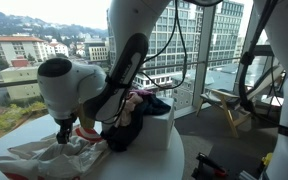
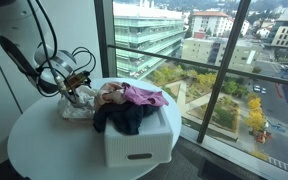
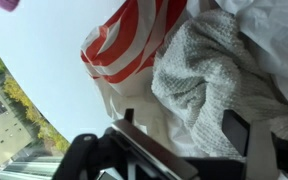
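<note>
Round white table (image 2: pixel 44 140): gripper (image 2: pixel 73 95), jaws apart, over white knit towel (image 3: pixel 199 80) and red-striped plastic bag (image 3: pixel 129 45), beside laundry basket (image 2: pixel 139 145).

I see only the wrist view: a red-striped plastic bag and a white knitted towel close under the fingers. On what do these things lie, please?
Observer: They form a small heap on a round white table.
Operator: Does anything else stand on that table?
Observer: Yes, a white basket stands right beside the heap.
Operator: Is the basket empty?
Observer: No. A pink garment and a dark garment are piled over its top.
</note>
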### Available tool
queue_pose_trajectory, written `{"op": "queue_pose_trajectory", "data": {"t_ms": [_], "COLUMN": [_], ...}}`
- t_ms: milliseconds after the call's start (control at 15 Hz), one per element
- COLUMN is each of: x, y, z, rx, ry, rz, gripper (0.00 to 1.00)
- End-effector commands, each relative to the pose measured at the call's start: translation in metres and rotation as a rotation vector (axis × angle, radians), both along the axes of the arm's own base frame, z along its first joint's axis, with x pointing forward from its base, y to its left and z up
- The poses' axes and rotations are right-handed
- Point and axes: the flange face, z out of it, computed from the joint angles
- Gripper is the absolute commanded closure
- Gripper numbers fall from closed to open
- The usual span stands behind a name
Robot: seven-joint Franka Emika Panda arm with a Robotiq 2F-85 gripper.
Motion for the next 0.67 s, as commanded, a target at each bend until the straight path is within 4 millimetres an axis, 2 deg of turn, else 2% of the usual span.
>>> {"op": "queue_pose_trajectory", "data": {"t_ms": [0,133,400,533,600], "x": [0.007,0.013,0.006,-0.001,-0.007], "y": [-0.024,-0.047,-0.089,-0.11,-0.12], "z": [0.064,0.096,0.162,0.181,0.181], "rx": [-0.113,-0.2,-0.361,-0.45,-0.493], "ry": [-0.051,-0.069,-0.131,-0.117,-0.083], "rz": [-0.071,-0.186,-0.387,-0.489,-0.54], "gripper": [0.0,0.0,0.0,0.0,0.0]}}
